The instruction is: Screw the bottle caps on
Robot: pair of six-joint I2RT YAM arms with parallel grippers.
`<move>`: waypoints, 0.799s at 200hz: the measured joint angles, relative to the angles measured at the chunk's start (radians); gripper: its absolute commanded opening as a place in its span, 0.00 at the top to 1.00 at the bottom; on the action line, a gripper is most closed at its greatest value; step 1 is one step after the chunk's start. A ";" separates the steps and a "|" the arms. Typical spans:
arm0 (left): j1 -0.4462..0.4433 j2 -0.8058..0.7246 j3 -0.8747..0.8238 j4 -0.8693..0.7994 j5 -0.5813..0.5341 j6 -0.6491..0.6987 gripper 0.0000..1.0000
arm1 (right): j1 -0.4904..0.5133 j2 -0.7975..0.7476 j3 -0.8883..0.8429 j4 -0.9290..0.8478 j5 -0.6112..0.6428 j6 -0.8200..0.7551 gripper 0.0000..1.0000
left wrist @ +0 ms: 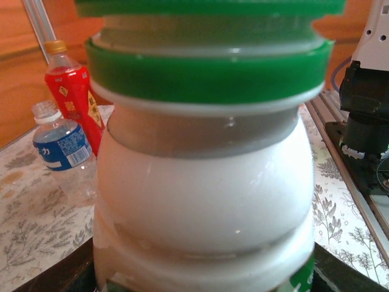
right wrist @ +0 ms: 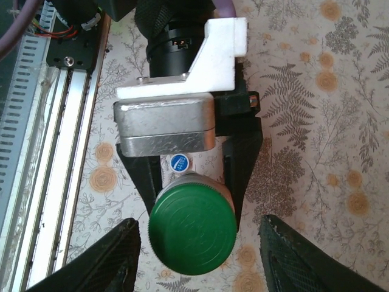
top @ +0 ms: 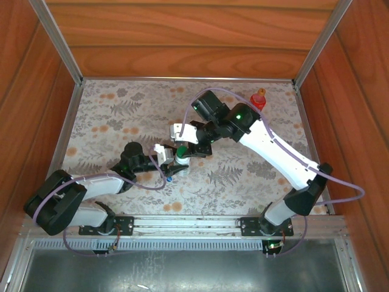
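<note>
The right tool (right wrist: 199, 220) is released, its fingers spread either side of the round green plastic cap (right wrist: 192, 231) without touching it. The cap sits on the neck of the white plastic bottle (left wrist: 200, 182). A band of neck shows under it, so I judge it not yet tight, and the tool straddles it ready to close and twist. Just below, the left tool (top: 173, 156) is clenched on the bottle's body, bracing it upright against that twist. Beside its fingers a small blue plastic cap (right wrist: 179, 161) lies on the floral-patterned bench (right wrist: 316, 121). Well beyond stand the uncapped clear plastic bottle with a blue label (left wrist: 61, 143) and the red plastic bottle (left wrist: 73, 91), which wears its orange cap (left wrist: 56, 46).
</note>
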 measured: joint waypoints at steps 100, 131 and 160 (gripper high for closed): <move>0.000 -0.022 -0.002 -0.033 -0.002 0.011 0.43 | 0.000 0.032 0.018 -0.048 -0.027 -0.031 0.50; 0.000 -0.023 -0.002 -0.041 -0.002 0.013 0.43 | 0.000 0.042 0.018 -0.048 -0.027 -0.032 0.51; 0.000 -0.024 -0.002 -0.053 -0.003 0.013 0.43 | 0.000 0.046 0.018 -0.051 -0.027 -0.034 0.56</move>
